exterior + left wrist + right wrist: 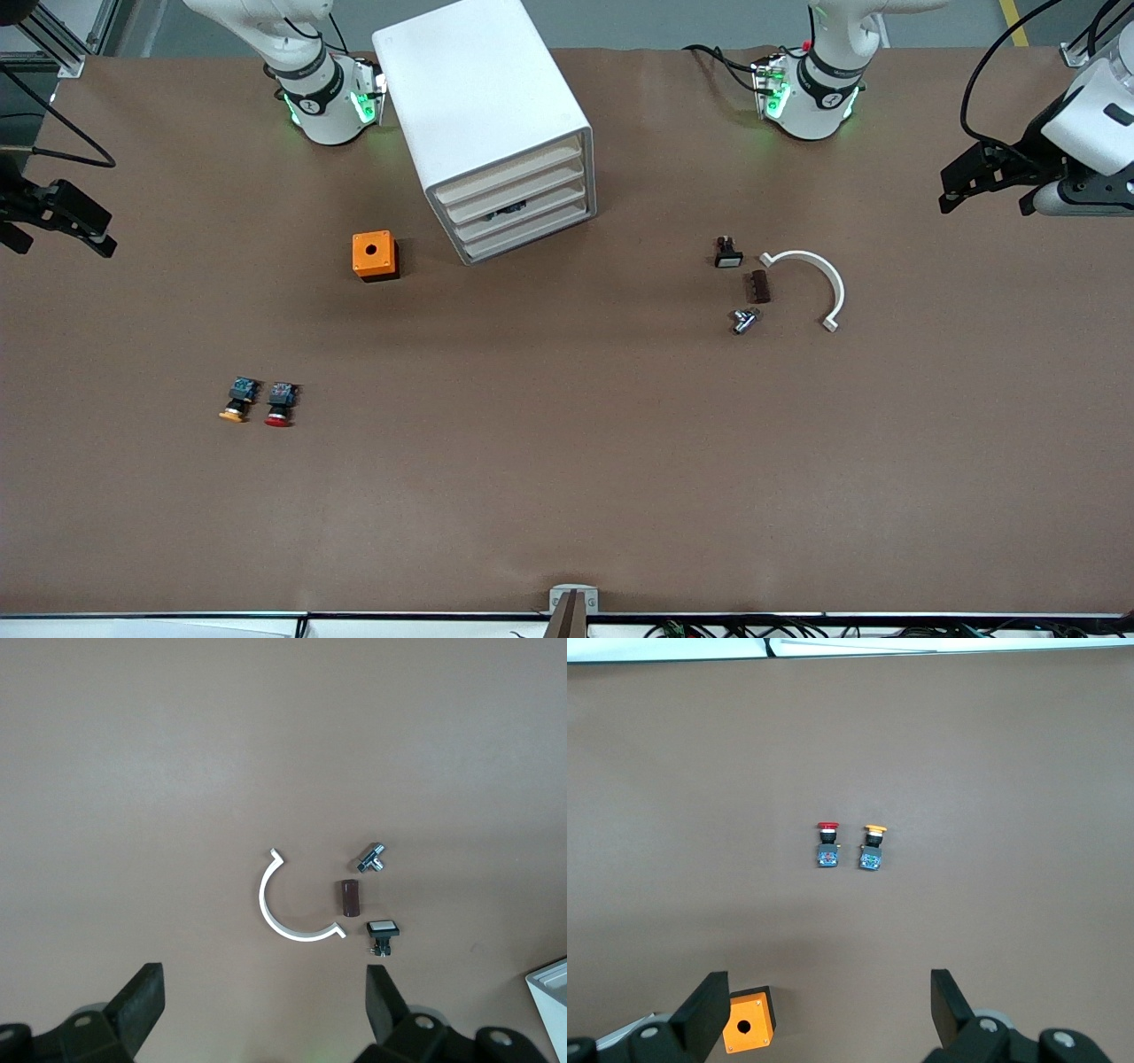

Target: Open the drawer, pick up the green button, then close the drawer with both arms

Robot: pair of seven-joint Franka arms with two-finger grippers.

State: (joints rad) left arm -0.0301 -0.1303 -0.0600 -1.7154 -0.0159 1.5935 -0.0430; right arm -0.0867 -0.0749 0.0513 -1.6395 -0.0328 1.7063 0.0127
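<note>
drawer shut, both arms waiting at the table ends

the drawer [524,213], third down of four in the white cabinet [483,115], is pushed in flush with the others. something small and dark shows through the gap above its front; i can't tell whether that is the button. nothing lies right in front of the cabinet.

beside the cabinet, toward the right arm's end, sits an orange box [374,255] with a hole in its top. much nearer the front camera a yellow-capped button [238,400] and a red-capped button [280,404] lie side by side, close but apart.

toward the left arm's end lies a loose cluster: a small black switch [727,253], a brown block [759,286], a metal fitting [743,320] and a white curved clip [813,282].

the right gripper [53,217] hangs over the table edge at its own end, fingers [704,1012] spread wide, holding nothing. the left gripper [988,177] hangs over the other end, fingers [142,1001] likewise wide apart and empty. both arms wait well away from the cabinet.
</note>
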